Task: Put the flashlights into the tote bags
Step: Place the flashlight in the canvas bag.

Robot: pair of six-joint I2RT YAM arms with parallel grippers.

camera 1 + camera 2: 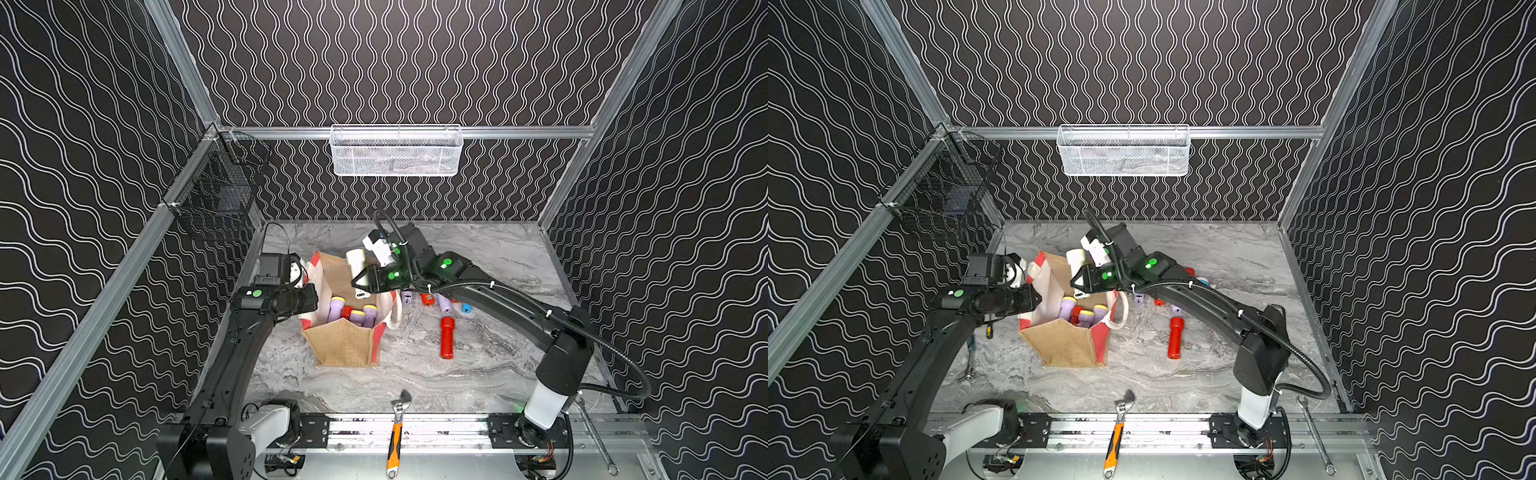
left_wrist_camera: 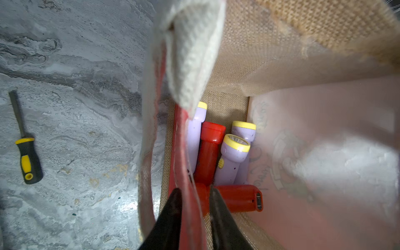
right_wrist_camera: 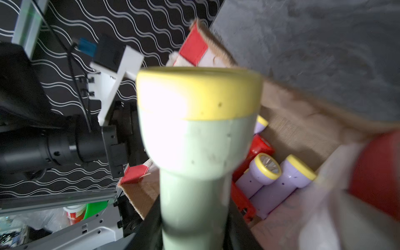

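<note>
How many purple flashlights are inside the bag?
3. One lilac flashlight stands beside the upright red flashlight, partly behind the white handle; two more stand together on its other side. Others may be hidden.

pale green flashlight [image 3: 194, 151]: blurred in your right wrist view, with the handle end cut off at the picture's edge. It hides most of the fingers of the right gripper [image 1: 360, 283].
left gripper [image 2: 193, 192]: the wrist picture's edge cuts off its fingers.
tote bag [image 1: 345, 345]: the print on the lining is blurred, so you cannot read it.
bagged flashlights [image 1: 358, 315]: in both top views only the heads show.
flashlights under the right arm [image 1: 445, 304]: they lie mid-counter and only bits show, so you get no sure count.
white mesh basket [image 1: 395, 151]: contents unclear through the mesh.
black wire basket [image 1: 216, 195]: there is a dark shape inside that you cannot name.
</note>
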